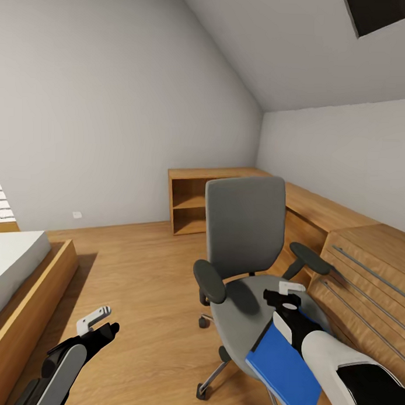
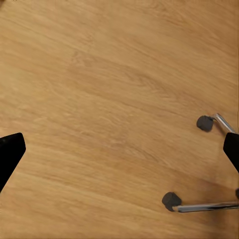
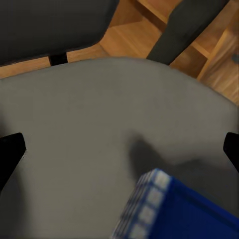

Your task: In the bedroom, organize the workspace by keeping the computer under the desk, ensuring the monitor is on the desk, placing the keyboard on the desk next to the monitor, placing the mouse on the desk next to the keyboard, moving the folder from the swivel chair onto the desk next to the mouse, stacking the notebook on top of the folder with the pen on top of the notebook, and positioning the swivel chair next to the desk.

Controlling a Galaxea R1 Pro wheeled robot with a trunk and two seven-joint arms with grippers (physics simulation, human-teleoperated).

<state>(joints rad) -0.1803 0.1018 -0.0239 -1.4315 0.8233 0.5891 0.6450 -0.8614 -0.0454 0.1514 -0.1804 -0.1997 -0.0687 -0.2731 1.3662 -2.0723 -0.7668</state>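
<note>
The swivel chair [image 1: 243, 227] stands in front of me, with a grey seat and back and black armrests. The bright blue folder [image 1: 281, 363] lies on its seat, partly hidden under my right forearm. My right gripper [image 1: 287, 294] hovers open just above the seat, past the folder's far edge. In the right wrist view the folder's corner [image 3: 179, 209] shows on the grey seat [image 3: 89, 124], and nothing lies between the spread fingers [image 3: 14, 147]. My left gripper [image 1: 99, 321] hangs open over the wood floor left of the chair, and two of the chair's casters [image 2: 171, 200] show in its wrist view.
Low light-wood cabinets [image 1: 194, 196] line the back wall and run along the right side. Their drawer fronts with metal rails [image 1: 369, 278] are close to the chair. A bed on a wooden frame [image 1: 24, 290] sits at the left. Open wood floor [image 1: 147, 270] lies between the two.
</note>
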